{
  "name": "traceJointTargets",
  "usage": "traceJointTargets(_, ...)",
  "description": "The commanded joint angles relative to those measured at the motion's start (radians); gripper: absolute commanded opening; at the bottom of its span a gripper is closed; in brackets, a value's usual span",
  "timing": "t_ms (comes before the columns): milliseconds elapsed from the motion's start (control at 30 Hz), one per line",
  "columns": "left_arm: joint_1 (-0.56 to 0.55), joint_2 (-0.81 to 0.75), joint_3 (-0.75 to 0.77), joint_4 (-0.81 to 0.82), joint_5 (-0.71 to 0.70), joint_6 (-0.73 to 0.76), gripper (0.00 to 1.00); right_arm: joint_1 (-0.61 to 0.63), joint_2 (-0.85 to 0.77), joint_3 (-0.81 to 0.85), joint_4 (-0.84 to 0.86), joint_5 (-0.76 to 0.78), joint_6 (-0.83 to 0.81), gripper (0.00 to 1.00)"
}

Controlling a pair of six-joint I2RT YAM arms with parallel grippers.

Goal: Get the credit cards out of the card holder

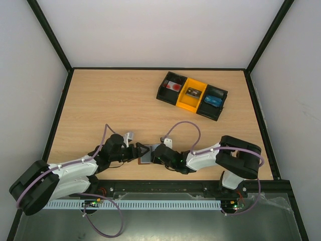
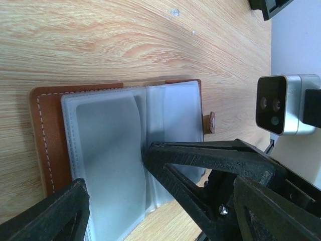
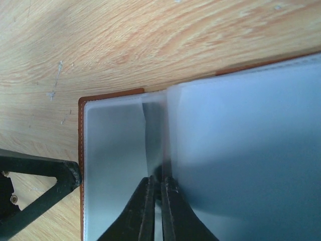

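The card holder (image 1: 144,156) lies open on the table between my two grippers. Its brown leather cover (image 2: 47,135) frames pale grey-blue plastic sleeves (image 2: 105,150). A grey flat shape shows inside the left sleeve; I cannot tell cards from sleeves. My right gripper (image 3: 161,183) is shut on a thin translucent leaf standing up at the holder's fold. It shows from the side in the left wrist view (image 2: 150,153). My left gripper (image 2: 160,221) is open and over the holder's left edge. One of its fingers (image 3: 42,175) sits beside the holder's leather edge (image 3: 110,94).
A black-and-yellow tray of bins (image 1: 186,104) stands at the back right, holding small items; its corner shows in the left wrist view (image 2: 268,6). The right wrist's silver camera (image 2: 278,105) hangs close to the holder. Black frame rails edge the table.
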Motion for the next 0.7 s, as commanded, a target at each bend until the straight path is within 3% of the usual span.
traceJointTargets(0,0.006,-0.005,-0.004,-0.001,-0.002,0.001,0.79,0.006,-0.021,0.026,-0.148,0.024,-0.032,0.09)
traceJointTargets(267,0.026,-0.055,-0.023,-0.045,-0.015,-0.006,0.80,0.006,0.001,0.066,-0.220,0.051,-0.050,0.14)
traceJointTargets(667,0.046,-0.100,-0.019,-0.091,-0.017,-0.003,0.80,0.006,-0.087,0.116,-0.369,0.101,-0.104,0.12)
